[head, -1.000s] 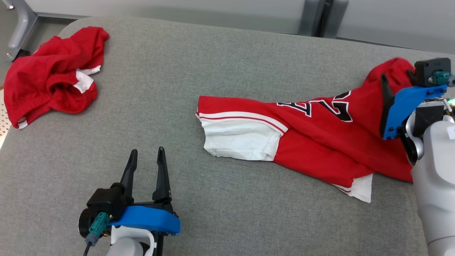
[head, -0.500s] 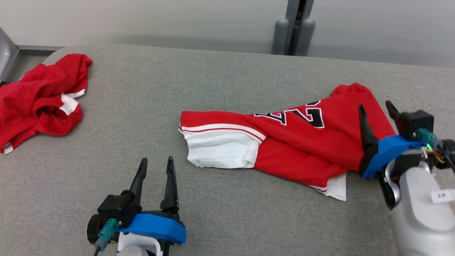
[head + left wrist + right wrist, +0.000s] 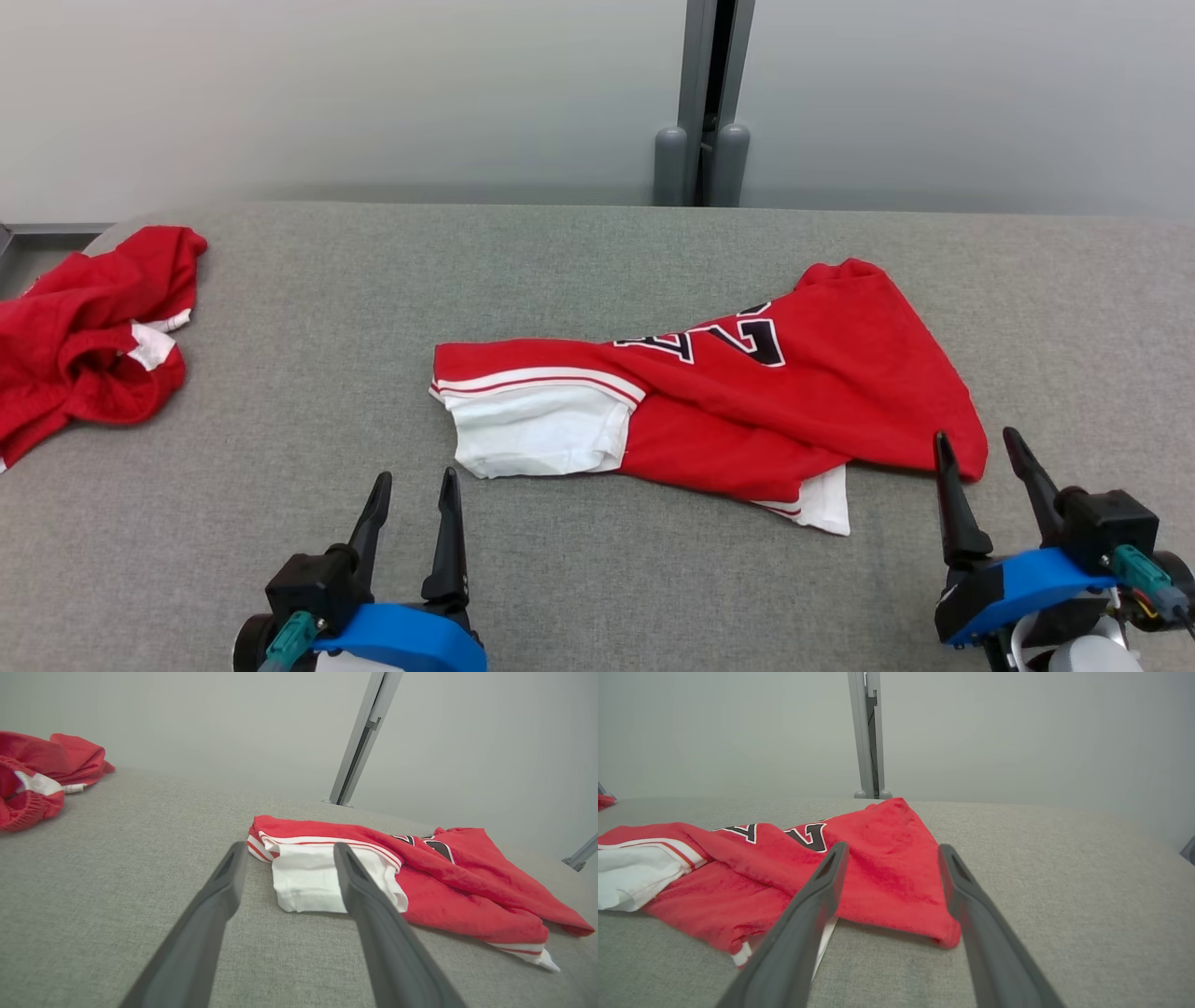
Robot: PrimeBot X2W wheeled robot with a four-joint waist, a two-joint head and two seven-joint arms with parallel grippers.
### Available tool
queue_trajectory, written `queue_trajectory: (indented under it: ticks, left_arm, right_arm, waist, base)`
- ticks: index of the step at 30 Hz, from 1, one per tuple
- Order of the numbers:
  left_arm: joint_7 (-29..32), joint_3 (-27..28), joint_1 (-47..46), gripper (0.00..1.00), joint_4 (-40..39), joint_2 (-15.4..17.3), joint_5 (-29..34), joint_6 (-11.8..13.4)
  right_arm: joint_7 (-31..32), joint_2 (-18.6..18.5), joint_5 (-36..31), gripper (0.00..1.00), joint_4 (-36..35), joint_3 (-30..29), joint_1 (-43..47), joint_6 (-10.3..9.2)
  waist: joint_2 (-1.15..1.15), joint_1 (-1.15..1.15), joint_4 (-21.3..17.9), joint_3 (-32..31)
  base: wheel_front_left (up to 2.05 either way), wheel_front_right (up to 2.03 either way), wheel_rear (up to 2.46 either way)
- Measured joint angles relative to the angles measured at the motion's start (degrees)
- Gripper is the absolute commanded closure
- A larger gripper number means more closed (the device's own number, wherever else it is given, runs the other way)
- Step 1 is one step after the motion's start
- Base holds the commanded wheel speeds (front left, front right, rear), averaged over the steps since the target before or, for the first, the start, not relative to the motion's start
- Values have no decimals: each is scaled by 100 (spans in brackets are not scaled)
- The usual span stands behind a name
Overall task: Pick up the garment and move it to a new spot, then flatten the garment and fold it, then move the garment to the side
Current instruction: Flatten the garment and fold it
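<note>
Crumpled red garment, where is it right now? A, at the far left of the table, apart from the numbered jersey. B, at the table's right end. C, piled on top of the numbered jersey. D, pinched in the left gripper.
A: the crumpled red garment lies at the left edge of the gray table, well apart from the numbered red jersey, and the left gripper stands open and empty.

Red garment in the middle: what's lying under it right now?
The garment lies on the grey table. Some white cloth pokes out beneath its red top layer, plus a white corner. Anything else beneath is covered by the fabric.
</note>
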Motion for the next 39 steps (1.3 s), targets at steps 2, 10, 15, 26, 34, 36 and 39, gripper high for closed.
queue_trajectory:
  ticks: [2, 10, 15, 26, 34, 36, 39]
  left_arm:
    - [1, 2, 58, 0, 38, 7, -36, 0]
    - [0, 22, 151, 0, 65, 27, -89, 22]
    - [-2, 11, 151, 0, 51, 51, -88, 46]
    - [25, -23, 136, 0, 20, 111, -89, 78]
    - [488, -107, -398, 0, 420, 179, -126, -8]
    - [614, -76, -604, 0, 645, 152, -230, -56]
    - [765, -22, -840, 0, 1035, 94, -397, -114]
  right_arm:
    - [12, 4, 93, 0, -169, 80, 182, 0]
    - [119, 9, 209, 0, -494, 277, 482, -1]
    - [159, 10, 209, 0, -535, 292, 508, -1]
    - [181, 10, 198, 0, -560, 287, 508, 0]
    - [209, 10, 175, 0, -630, 356, 406, 0]
    - [213, 10, 162, 0, -653, 401, 347, 0]
    - [214, 11, 153, 0, -676, 453, 252, -1]
  waist:
    - [0, 0, -31, -52]
    - [0, 0, -116, -167]
    - [0, -1, -121, -162]
    - [0, 0, -118, -93]
    - [0, 1, -217, 231]
    - [0, 1, -267, 334]
    - [0, 1, -358, 479]
  base:
    - [0, 0, 0]
    - [0, 0, 0]
    - [0, 0, 0]
    - [0, 0, 0]
    - [0, 0, 0]
    - [0, 0, 0]
    - [0, 0, 0]
